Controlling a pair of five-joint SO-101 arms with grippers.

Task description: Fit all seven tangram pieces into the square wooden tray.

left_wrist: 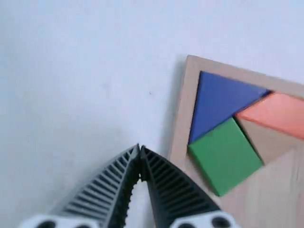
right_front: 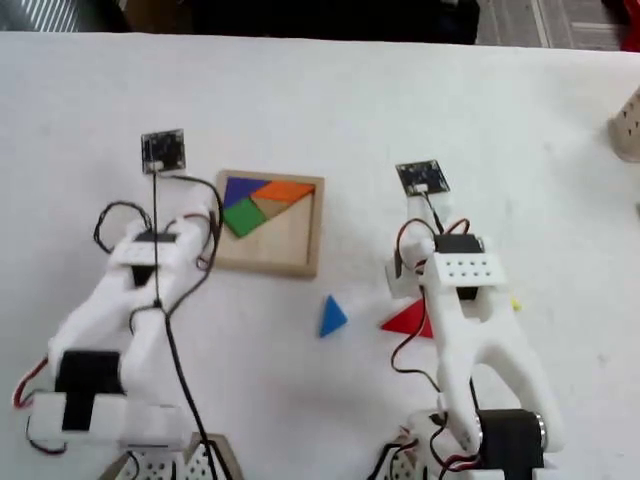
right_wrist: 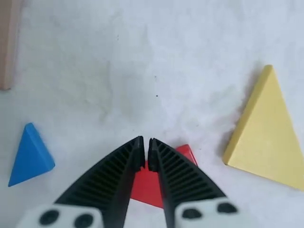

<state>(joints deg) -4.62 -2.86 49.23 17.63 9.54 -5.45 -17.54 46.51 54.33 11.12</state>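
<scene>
Two arms, one tray, seven tangram pieces counted.

Wooden tray sits on the white desk between the arms, nearer the left one. It holds four pieces, packed touching in one corner: dark blue piece, orange piece, green square, wood-coloured triangle. The rest of the tray floor is bare wood.

Three pieces are loose on the desk near the right arm: small blue triangle, red triangle, yellow triangle. Red lies between blue and yellow. Yellow is just beside red with a small gap, and blue is further off toward the tray.

Left gripper: jaws closed, holding nothing. It is over bare desk just outside the tray rim, beside the corner with the green square and the dark blue piece.

Right gripper: jaws closed tip to tip, directly over the red triangle's edge. Cannot tell if it touches the piece. The tray is well apart from it.
</scene>
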